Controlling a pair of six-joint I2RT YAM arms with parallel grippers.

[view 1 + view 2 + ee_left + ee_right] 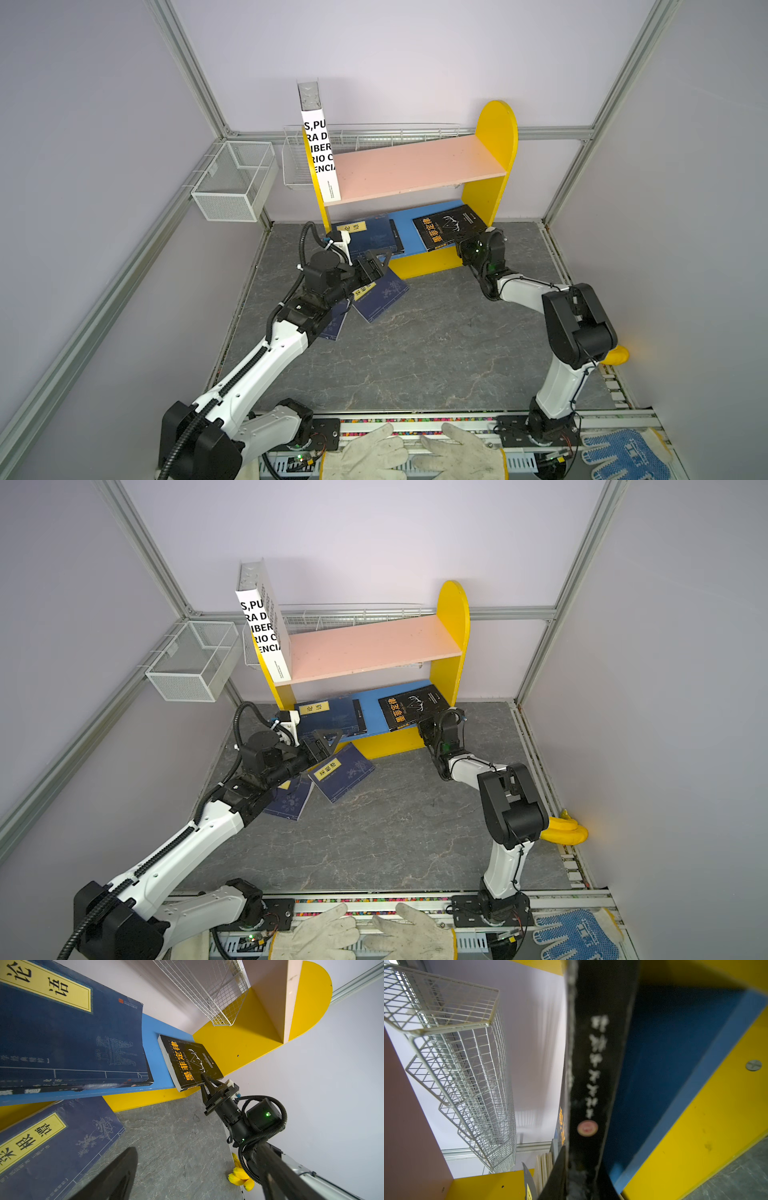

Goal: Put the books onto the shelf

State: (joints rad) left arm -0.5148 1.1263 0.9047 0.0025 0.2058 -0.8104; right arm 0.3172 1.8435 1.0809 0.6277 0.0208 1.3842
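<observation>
Book seemingly in right end effector

Pale lilac walls meet at aluminium posts. The worktop is grey, veined like marble and evenly lit. A mesh basket hangs on the left wall and a long wire basket on the back wall. White gloves lie at the near edge.
</observation>
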